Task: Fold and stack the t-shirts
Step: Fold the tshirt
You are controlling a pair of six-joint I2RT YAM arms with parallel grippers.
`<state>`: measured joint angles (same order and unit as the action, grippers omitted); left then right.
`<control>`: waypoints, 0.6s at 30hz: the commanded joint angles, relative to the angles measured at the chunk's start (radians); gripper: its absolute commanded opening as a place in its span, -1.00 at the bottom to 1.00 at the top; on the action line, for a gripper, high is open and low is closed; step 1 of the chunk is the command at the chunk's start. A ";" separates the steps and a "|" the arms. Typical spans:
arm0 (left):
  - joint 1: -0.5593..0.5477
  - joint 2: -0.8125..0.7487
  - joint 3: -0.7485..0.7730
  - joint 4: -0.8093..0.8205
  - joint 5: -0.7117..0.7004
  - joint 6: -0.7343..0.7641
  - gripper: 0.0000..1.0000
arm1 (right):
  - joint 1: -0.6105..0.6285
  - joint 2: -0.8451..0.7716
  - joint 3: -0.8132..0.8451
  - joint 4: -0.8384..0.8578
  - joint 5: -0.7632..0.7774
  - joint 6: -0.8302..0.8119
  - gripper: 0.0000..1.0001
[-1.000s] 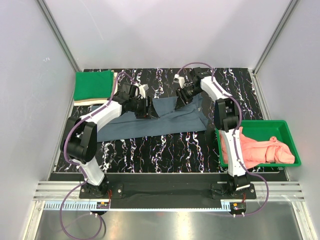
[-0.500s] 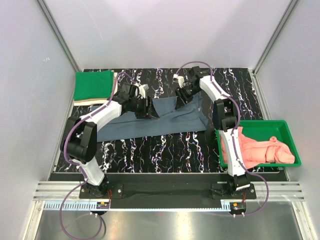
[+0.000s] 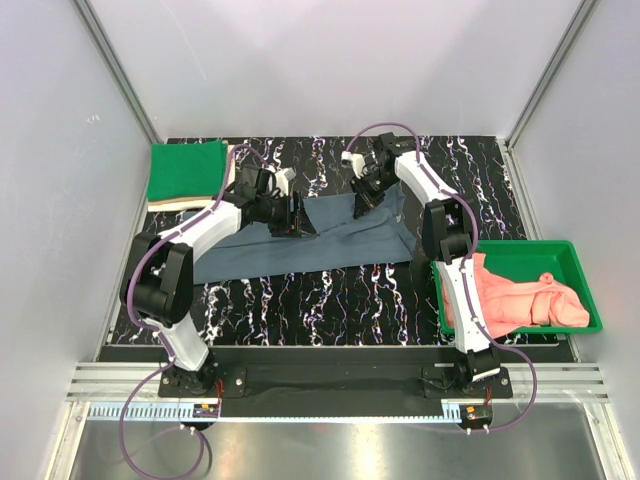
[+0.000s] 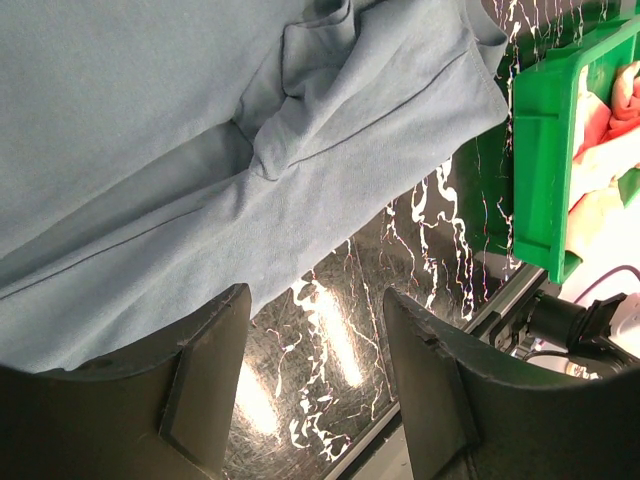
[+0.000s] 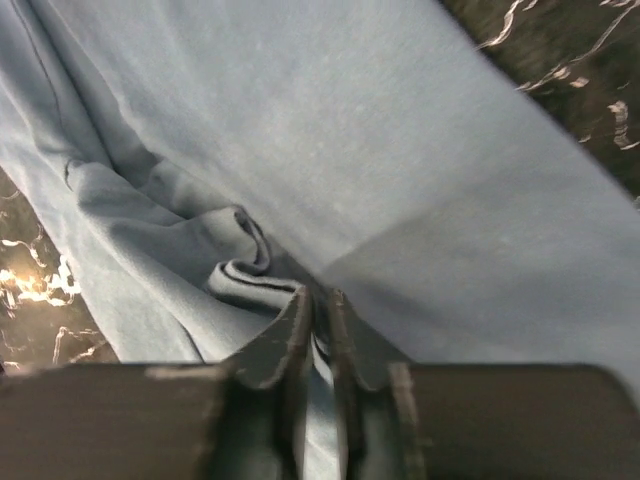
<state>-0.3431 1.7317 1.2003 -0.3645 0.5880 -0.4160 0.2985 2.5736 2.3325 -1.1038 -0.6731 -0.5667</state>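
The right gripper [image 5: 318, 302] is pinching a raised fold of the slate blue-grey t-shirt [image 5: 400, 150], its fingers drawn nearly together on the cloth. A second ago they were standing wider apart. The wrist has also shifted slightly toward the far left of the table [image 3: 300, 300]. The left gripper [image 4: 315, 300] is hanging well above the middle of the same shirt with its fingers spread and nothing between them, as before.

The shirt is lying flat across the middle of the table, and its right end is bunching beneath the right gripper. Bare marbled surface is showing along the shirt's near hem and behind both grippers. The bright green t-shirt [image 3: 185, 170] is resting on the beige t-shirt [image 3: 168, 204] in the far-left corner. The salmon-pink t-shirts [image 3: 520, 300] are filling the tray [image 3: 540, 260] at the near right.

The right arm is reaching far, then bending left and down. The left arm is extending rightward from a raised elbow.
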 commanded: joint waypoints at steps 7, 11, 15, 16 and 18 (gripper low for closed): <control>0.032 0.046 -0.034 0.044 -0.111 -0.044 0.20 | 0.010 -0.044 0.042 0.136 0.052 0.105 -0.97; 0.033 0.060 -0.059 0.038 -0.185 -0.053 0.21 | 0.008 -0.062 0.014 0.190 0.035 0.119 -1.00; 0.035 0.075 -0.061 0.035 -0.188 -0.050 0.21 | 0.008 -0.066 0.005 0.139 -0.008 0.090 -0.57; 0.035 0.077 -0.061 0.033 -0.183 -0.049 0.21 | 0.010 -0.064 0.010 0.139 -0.019 0.071 -0.42; 0.033 0.083 -0.064 0.030 -0.175 -0.043 0.22 | 0.008 -0.052 0.019 0.073 -0.008 0.053 -0.22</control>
<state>-0.3088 1.8153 1.1358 -0.3511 0.4309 -0.4618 0.2989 2.5797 2.3360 -0.9741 -0.6521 -0.4774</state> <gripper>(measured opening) 0.603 0.360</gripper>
